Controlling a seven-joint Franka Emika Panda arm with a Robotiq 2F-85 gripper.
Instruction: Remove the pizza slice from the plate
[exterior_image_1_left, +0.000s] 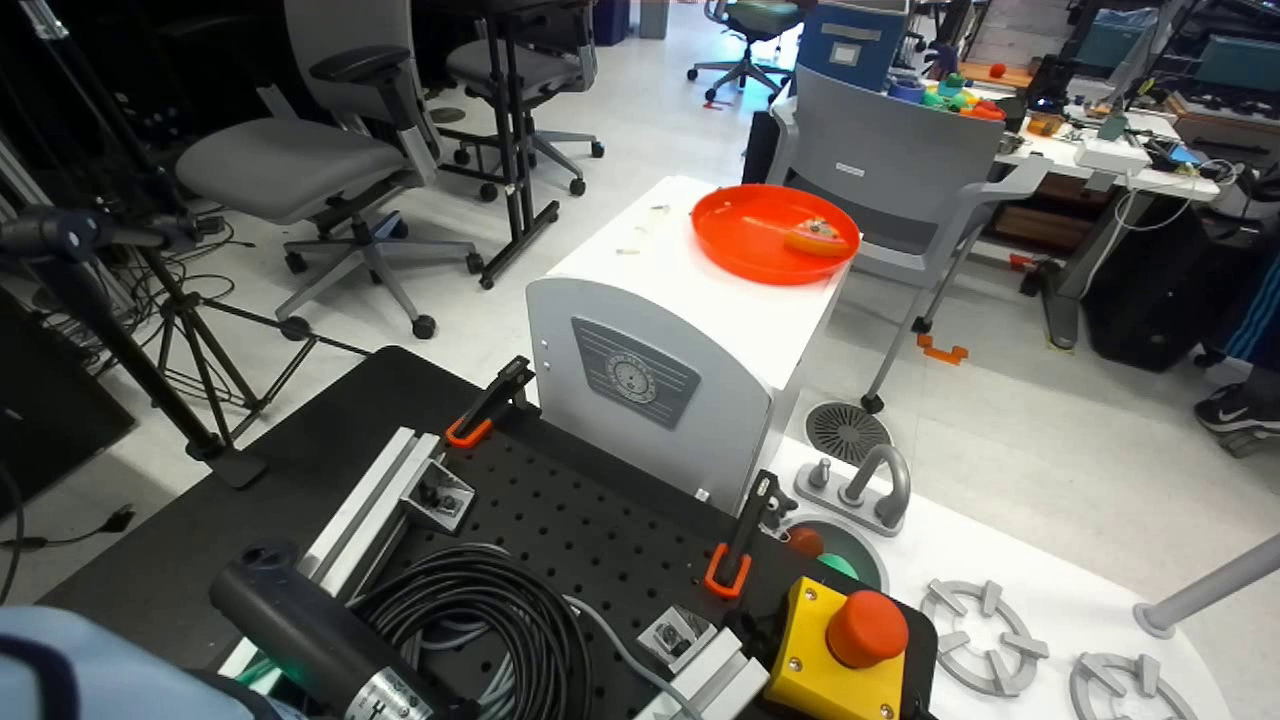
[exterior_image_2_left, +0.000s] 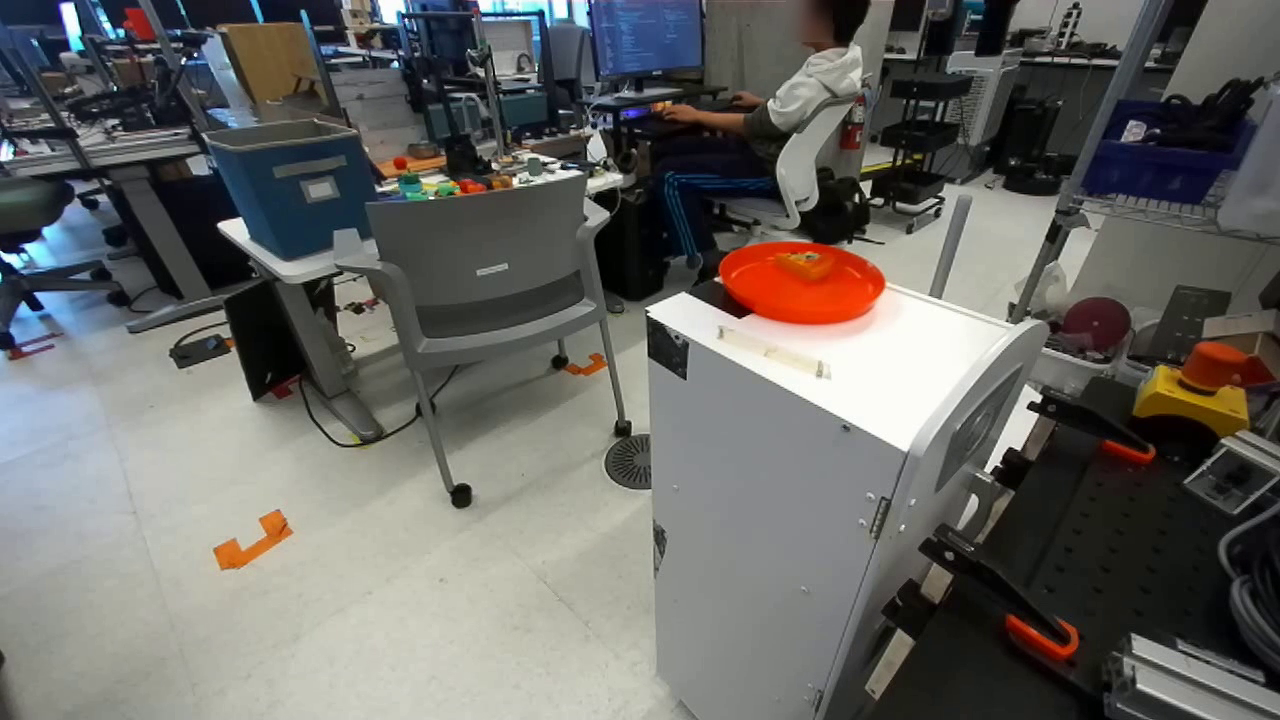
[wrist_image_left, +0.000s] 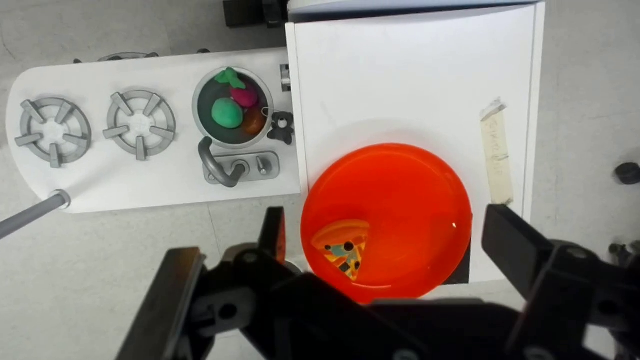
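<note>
Fingers (wrist_image_left: 515, 250) of the claw (wrist_image_left: 385, 225) stand wide apart in the wrist view, the plate (wrist_image_left: 400, 200) showing across the gap between them, below the claw and touching neither fingertip. The pizza slice (wrist_image_left: 345, 247) lies flat in the plate, near its rim, closer to the finger at the left of that view than to the one at the right. Its curved crust is turned away from the claw's body and its tip back toward it. In both exterior views the slice sits inside the plate, which rests on a white cabinet (exterior_image_2_left: 780, 480).

Ahead of the fingertips the cabinet's white top runs on, with a strip of tape (wrist_image_left: 496, 155) beyond the right-hand finger; a black patch (wrist_image_left: 462, 267) shows between that finger and the plate. Ahead and out past the left-hand finger is a toy sink (wrist_image_left: 226, 135) holding a green piece (wrist_image_left: 227, 113), a brown piece (wrist_image_left: 253, 121) and a pink piece with green leaves (wrist_image_left: 244, 95), a small black bear (wrist_image_left: 281, 129) at its rim. A grey faucet (wrist_image_left: 242, 167) stands on the sink's side nearer the claw, and two burner rings (wrist_image_left: 141, 148) lie farther out.
</note>
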